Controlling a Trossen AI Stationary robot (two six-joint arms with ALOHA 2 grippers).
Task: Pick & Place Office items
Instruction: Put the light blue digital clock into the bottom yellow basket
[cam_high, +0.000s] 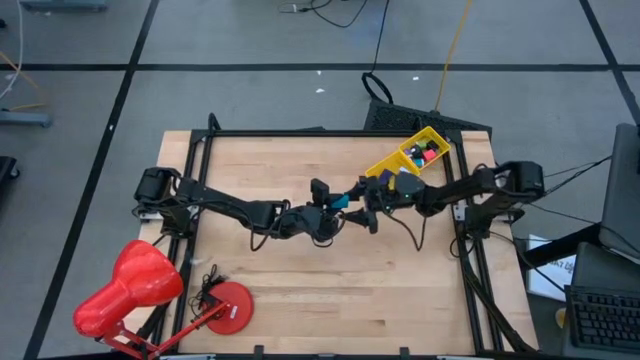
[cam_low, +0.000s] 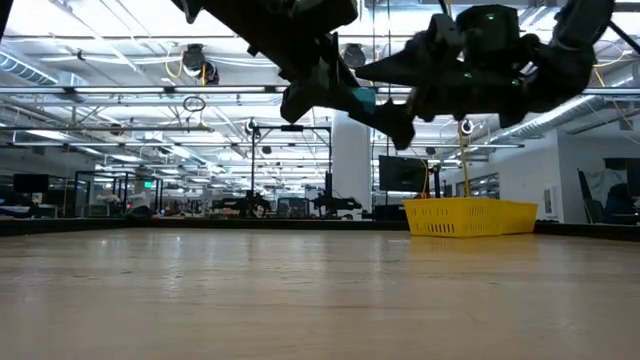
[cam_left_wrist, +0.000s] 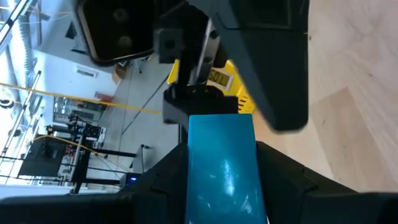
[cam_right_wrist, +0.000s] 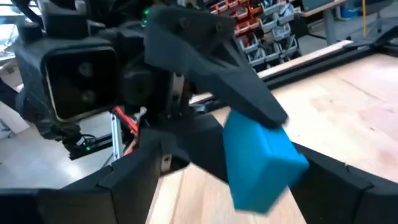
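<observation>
The left gripper (cam_high: 338, 203) is clamped on a small teal block (cam_left_wrist: 222, 168), holding it in the air above the middle of the table (cam_high: 300, 290), as the low view confirms with nothing but bare wood beneath it. The right gripper (cam_high: 366, 200) meets it nose to nose, its fingers spread wide on either side of the block's free end but, as far as can be told, not pressing on it. The block looks rigid, light and smooth-faced, with a glossy sheen, so it may slip under a light pinch; the flat opposite sides of the end sticking out from the left fingers seem the best place for the right fingers to take hold. Other office items (cam_high: 424, 153), red, green and dark, already lie in the yellow tray (cam_high: 388, 163), near the table's far right corner behind the right arm. The way there is open, though the two wrists crowd each other. A red desk lamp (cam_high: 130, 290) stands well apart at the near left corner.
</observation>
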